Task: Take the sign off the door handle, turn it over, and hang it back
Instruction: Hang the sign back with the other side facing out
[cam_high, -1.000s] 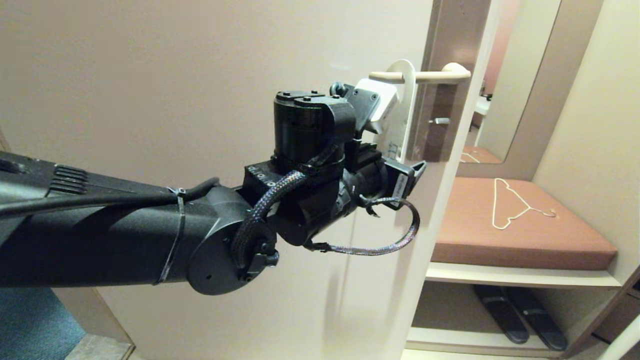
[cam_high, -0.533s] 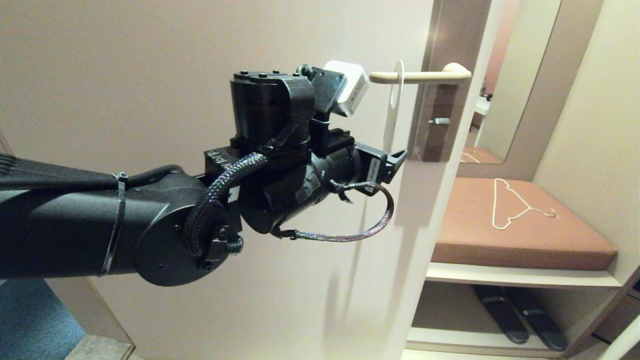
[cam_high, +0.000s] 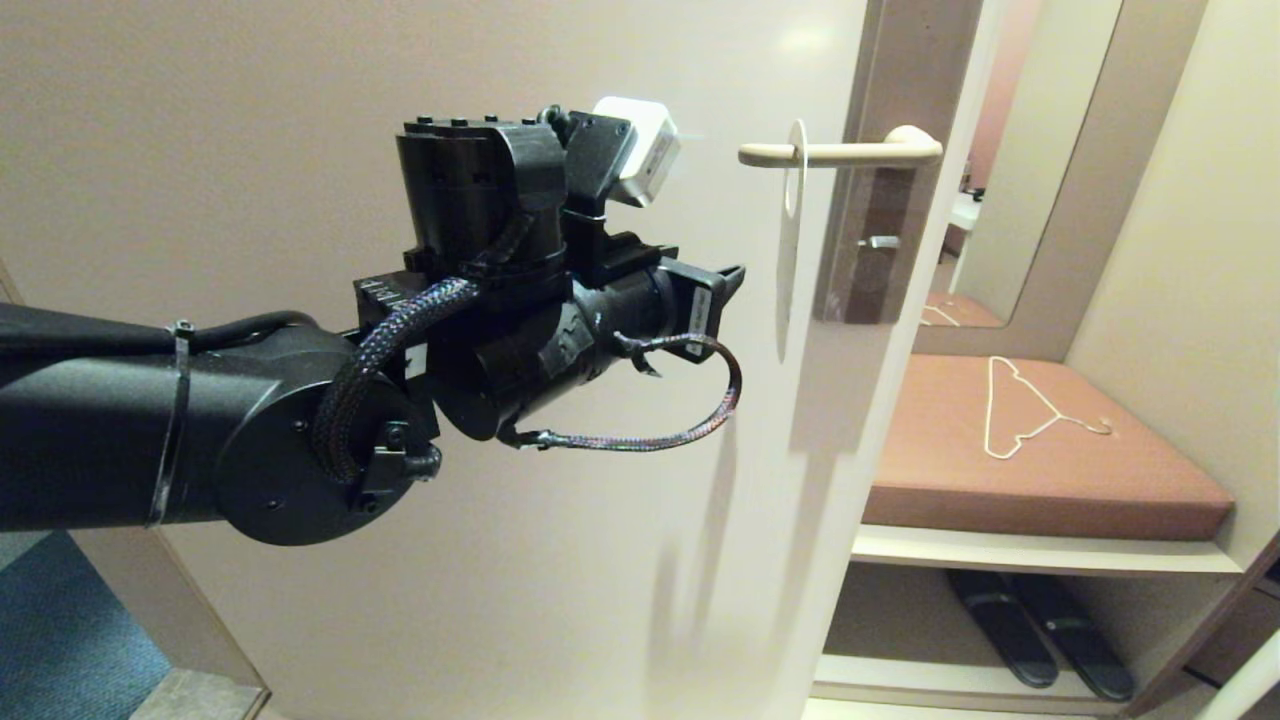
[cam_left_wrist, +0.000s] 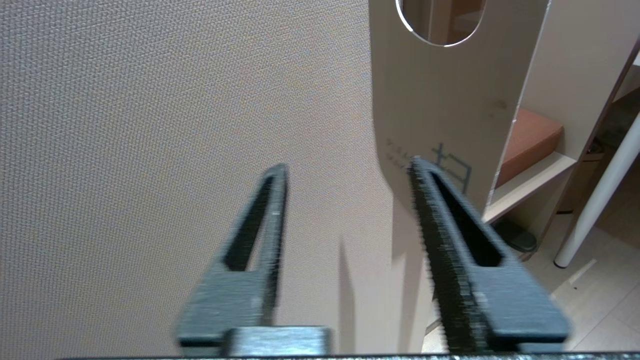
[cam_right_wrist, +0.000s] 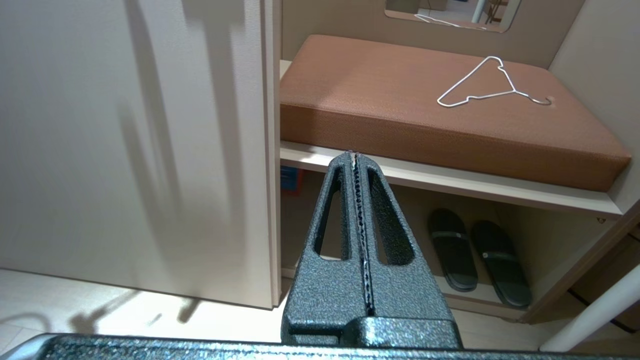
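The sign (cam_high: 789, 235) hangs by its hole on the cream door handle (cam_high: 845, 153) and shows edge-on in the head view. In the left wrist view the sign (cam_left_wrist: 440, 100) shows a pale face with faint dark print. My left gripper (cam_high: 733, 280) is open and empty, left of the sign and a little below the handle, apart from both. In the left wrist view the left gripper (cam_left_wrist: 347, 167) has its jaws spread before the door, with one fingertip (cam_left_wrist: 417, 167) overlapping the sign's lower edge. My right gripper (cam_right_wrist: 356, 156) is shut and empty, parked low by the door's edge.
The pale door (cam_high: 300, 150) fills the left, with a brownish-grey plate (cam_high: 885, 230) behind the handle. To the right a brown cushioned bench (cam_high: 1000, 480) carries a white wire hanger (cam_high: 1020, 410). Dark slippers (cam_high: 1040, 630) lie on the shelf below.
My left arm has drawn back to the left, away from the sign. The sign, earlier beside the gripper and angled, now hangs free and edge-on on the handle.
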